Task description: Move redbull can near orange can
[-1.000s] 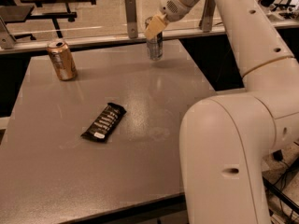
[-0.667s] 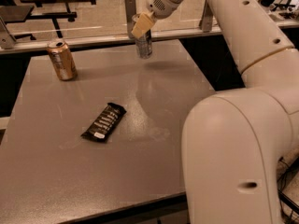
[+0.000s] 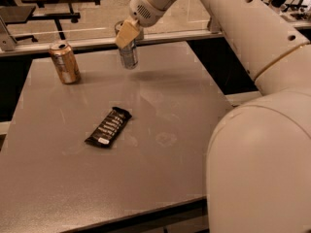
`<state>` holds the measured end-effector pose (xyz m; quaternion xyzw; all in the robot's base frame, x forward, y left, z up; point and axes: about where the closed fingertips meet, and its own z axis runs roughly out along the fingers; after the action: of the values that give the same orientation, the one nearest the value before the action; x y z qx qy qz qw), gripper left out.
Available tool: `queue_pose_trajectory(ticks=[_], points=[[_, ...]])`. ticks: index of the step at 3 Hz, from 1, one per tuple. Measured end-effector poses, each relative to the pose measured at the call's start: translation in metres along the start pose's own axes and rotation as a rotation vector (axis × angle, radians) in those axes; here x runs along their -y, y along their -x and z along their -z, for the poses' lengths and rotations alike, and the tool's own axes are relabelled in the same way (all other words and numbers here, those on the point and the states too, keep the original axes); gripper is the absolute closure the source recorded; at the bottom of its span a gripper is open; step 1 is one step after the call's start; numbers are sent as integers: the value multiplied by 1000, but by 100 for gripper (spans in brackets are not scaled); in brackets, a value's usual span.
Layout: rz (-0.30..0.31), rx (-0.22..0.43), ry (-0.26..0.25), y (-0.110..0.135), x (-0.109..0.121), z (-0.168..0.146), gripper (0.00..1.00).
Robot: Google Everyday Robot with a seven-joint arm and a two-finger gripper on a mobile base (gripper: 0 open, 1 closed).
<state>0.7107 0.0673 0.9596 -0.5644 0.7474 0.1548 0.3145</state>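
The slim silver-grey redbull can (image 3: 129, 56) hangs in my gripper (image 3: 127, 34), lifted above the far part of the grey table (image 3: 160, 144). The gripper's tan fingers (image 3: 125, 34) are shut on the can's upper part. The copper-orange can (image 3: 64, 62) stands upright on the table at the far left, well to the left of the held can and apart from it.
A black snack bar wrapper (image 3: 108, 126) lies flat near the middle of the table. My white arm (image 3: 252, 106) fills the right side of the view. A rail and dark gap run behind the table's far edge.
My gripper has lifted the redbull can off the table and carried it leftward, toward the orange can. The orange can and the snack bar have not moved.
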Motion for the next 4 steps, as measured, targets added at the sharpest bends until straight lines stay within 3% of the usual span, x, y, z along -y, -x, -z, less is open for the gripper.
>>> queue_pose_trajectory(ticks=[2, 3, 4], points=[[131, 79, 189, 52, -62, -42, 100], [177, 96, 240, 74, -74, -57, 100], [187, 82, 271, 80, -75, -75, 100]])
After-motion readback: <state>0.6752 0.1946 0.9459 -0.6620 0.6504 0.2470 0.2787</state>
